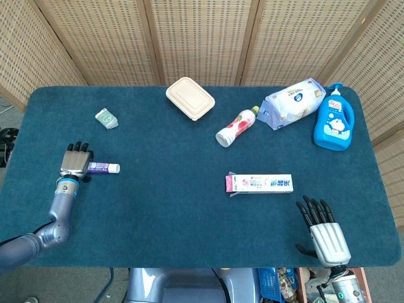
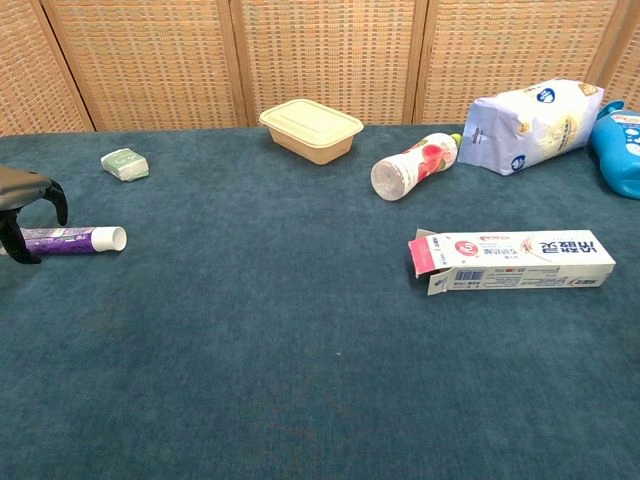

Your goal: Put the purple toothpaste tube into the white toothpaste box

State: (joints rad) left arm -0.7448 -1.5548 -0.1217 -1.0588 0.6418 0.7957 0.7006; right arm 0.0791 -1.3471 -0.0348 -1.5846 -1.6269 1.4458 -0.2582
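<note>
The purple toothpaste tube (image 1: 105,168) lies flat at the table's left, white cap pointing right. My left hand (image 1: 76,163) hovers over its tail end and hides that end in the head view. In the chest view the left hand (image 2: 26,199) arches over the tube (image 2: 78,239), one finger behind it and one in front, not clamped on it. The white toothpaste box (image 1: 260,183) lies right of centre with its left flap open (image 2: 421,256). Near the front right edge, my right hand (image 1: 323,231) hovers with fingers spread, holding nothing.
Along the back stand a beige lunch box (image 1: 190,98), a tipped pink-and-white bottle (image 1: 236,127), a wipes pack (image 1: 294,101) and a blue detergent bottle (image 1: 334,120). A small green packet (image 1: 106,117) lies at the back left.
</note>
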